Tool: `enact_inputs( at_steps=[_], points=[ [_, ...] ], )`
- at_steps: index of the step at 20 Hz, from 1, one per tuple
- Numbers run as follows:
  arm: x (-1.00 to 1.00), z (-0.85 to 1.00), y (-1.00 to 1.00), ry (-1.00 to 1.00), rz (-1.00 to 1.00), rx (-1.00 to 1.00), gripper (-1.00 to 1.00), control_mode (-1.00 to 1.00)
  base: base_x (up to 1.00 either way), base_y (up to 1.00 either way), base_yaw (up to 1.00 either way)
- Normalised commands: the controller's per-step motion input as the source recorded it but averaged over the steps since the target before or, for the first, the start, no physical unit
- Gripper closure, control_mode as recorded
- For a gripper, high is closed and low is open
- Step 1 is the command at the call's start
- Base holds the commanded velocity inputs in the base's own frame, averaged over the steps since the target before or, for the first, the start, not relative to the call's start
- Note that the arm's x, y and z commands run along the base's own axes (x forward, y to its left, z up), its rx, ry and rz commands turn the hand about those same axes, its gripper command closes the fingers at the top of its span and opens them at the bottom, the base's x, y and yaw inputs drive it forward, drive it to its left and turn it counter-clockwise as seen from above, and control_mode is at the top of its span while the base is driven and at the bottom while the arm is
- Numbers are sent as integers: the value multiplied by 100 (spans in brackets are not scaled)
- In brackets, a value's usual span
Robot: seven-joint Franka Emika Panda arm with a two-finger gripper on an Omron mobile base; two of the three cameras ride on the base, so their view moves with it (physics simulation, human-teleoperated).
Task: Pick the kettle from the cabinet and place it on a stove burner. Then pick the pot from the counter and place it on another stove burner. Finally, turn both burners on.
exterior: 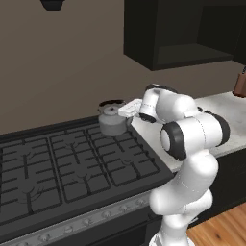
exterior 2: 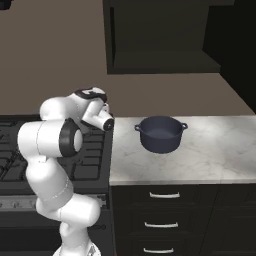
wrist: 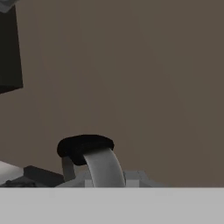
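The small silver-grey kettle [exterior: 111, 123] stands on the back right burner of the black stove [exterior: 72, 163], next to the counter's edge. My gripper [exterior: 121, 109] reaches in from the right at the height of the kettle's black arched handle [wrist: 85, 148] and is shut on it. The hand view looks across that handle at the brown wall. The dark blue-grey pot [exterior 2: 160, 133] stands lidless on the white marble counter [exterior 2: 210, 150], to the right of my arm. Above the counter hangs the black cabinet [exterior: 187, 53], with an open shelf recess [exterior 2: 165, 60].
A row of knobs [exterior: 86, 221] runs along the stove's front edge. Dark drawer fronts [exterior 2: 165, 195] sit under the counter. A brown object [exterior: 240, 84] stands at the counter's far right. The other burners carry bare grates.
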Motion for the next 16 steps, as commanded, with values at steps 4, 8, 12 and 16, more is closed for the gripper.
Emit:
enact_inputs(
  at_steps=[4, 8, 12, 16],
  points=[
    [34, -20, 0, 1, 0, 0, 100, -100, 0, 0, 0],
    [35, -21, 1, 0, 0, 0, 100, -100, 0, 0, 0],
    [34, -21, 1, 1, 0, 0, 100, -100, 0, 0, 0],
    [34, -21, 3, 2, 0, 0, 100, -100, 0, 0, 0]
  ],
)
